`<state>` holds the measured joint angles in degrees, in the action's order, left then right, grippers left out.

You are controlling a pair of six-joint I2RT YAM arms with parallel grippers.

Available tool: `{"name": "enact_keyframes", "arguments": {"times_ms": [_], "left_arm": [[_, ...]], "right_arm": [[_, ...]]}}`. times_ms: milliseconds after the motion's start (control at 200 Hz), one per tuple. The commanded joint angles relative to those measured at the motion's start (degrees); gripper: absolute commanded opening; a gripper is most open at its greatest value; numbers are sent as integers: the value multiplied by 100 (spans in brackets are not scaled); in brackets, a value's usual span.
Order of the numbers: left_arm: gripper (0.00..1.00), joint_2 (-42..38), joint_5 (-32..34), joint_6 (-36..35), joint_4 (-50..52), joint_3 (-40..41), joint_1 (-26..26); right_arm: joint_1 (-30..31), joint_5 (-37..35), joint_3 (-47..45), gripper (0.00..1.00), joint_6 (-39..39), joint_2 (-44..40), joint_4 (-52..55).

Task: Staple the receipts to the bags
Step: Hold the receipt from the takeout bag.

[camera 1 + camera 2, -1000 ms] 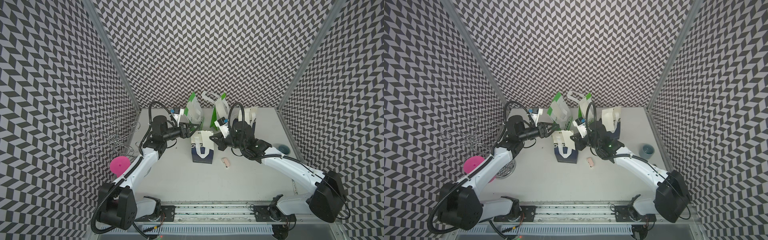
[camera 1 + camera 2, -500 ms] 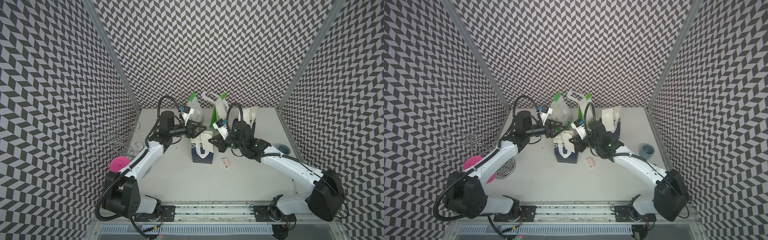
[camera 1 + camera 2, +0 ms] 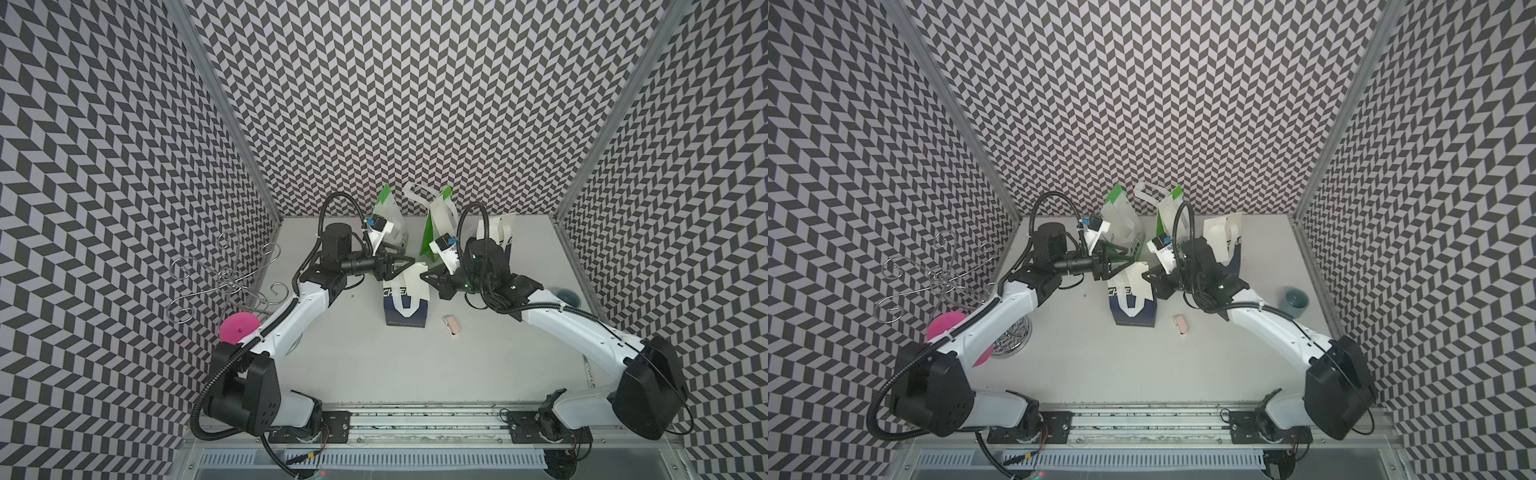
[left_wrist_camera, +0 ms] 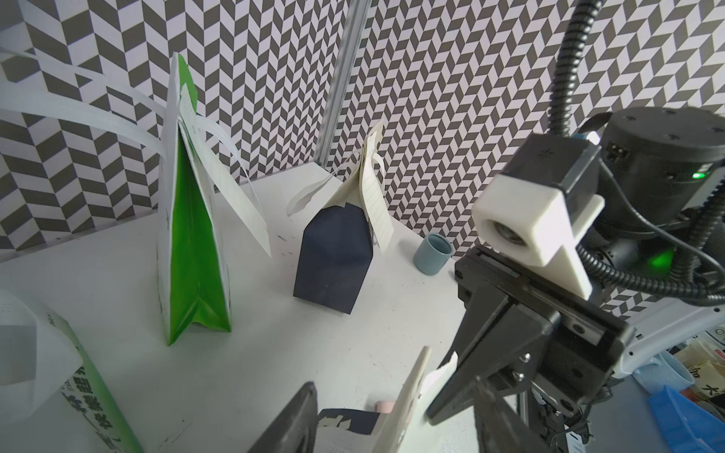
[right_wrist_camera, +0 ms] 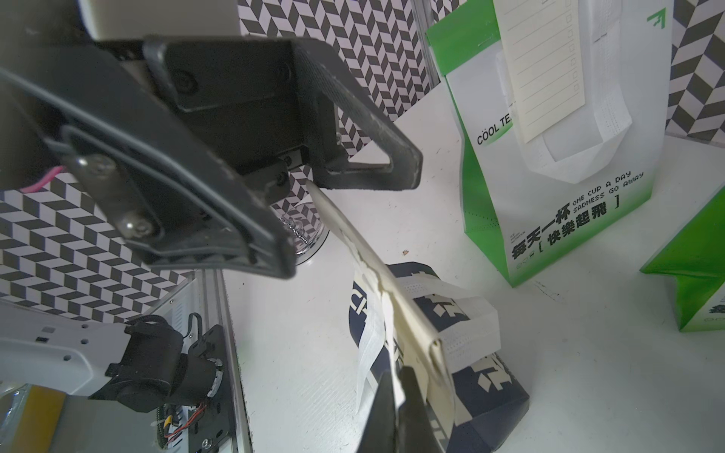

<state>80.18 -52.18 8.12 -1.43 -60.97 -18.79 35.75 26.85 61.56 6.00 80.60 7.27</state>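
Now, of four bags (image 3: pixel 436 226), right claw (image 3: pixel 422 275) pinches the front navy bag (image 3: pixel 405 318); left claw (image 3: pixel 405 266) gapes.

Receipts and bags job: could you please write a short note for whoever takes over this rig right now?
Left gripper: open, jaws astride the top edge of the front navy bag, not closed on it.
Right gripper: shut on that bag's top edge at the other end, a receipt apparently pinched with it.
At the back: two green bags and the rear navy bag, each with a slip hanging from its top; staples too small to see.
Small pink item, possibly the stapler, lies beside the front bag, not held.
Left to do: probably stapling the front bag's receipt.
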Motion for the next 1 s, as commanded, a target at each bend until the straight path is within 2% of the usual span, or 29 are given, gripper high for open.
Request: {"name": "enact_keyframes", "arguments": {"times_ms": [0, 325, 611, 996], "left_arm": [[62, -11, -98, -258, 118, -68, -24], [57, 62, 83, -635, 563, -204, -95], [48, 62, 233, -771, 714, -222, -173], [49, 108, 285, -894, 810, -256, -227]], "right_arm": [[-20, 30, 152, 0, -35, 62, -226], [-60, 125, 200, 0, -46, 110, -221], [-112, 214, 207, 0, -43, 154, -263], [-160, 219, 225, 0, 34, 175, -364]]}}
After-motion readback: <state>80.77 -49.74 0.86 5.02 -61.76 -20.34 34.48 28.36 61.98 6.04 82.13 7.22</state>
